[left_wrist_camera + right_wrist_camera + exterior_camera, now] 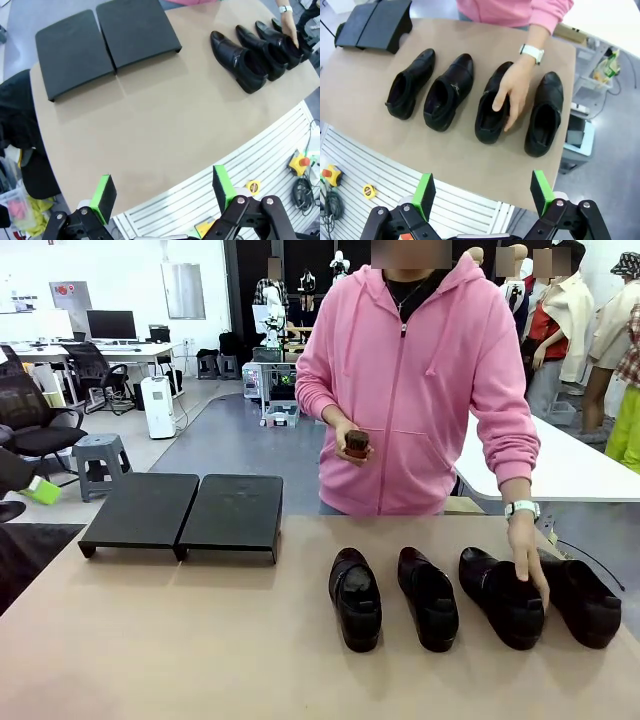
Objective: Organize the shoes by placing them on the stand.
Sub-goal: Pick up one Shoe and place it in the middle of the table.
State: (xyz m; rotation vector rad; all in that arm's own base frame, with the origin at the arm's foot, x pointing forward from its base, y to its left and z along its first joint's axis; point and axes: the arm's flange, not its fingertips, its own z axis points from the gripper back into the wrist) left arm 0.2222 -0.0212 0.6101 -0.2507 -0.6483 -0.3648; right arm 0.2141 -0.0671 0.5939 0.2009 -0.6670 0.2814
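Note:
Four glossy black shoes stand in a row on the right half of the tan table: the first shoe (355, 598) (411, 82), the second shoe (428, 597) (447, 92), the third shoe (500, 595) (487, 122) and the fourth shoe (582, 602) (544, 120). The person's hand (527, 560) (512, 92) rests on the third. The black two-panel stand (185, 512) (100, 42) (375, 22) sits bare at the far left. My left gripper (162, 195) hangs open, high over the near table edge. My right gripper (482, 192) is open too, above the near edge before the shoes.
The person in a pink hoodie stands at the far side, holding a small brown object (357, 443) in the other hand. A white slatted surface (240, 165) with a yellow button box (300, 162) lies below the near edge. Bare tabletop (200, 640) spreads between stand and shoes.

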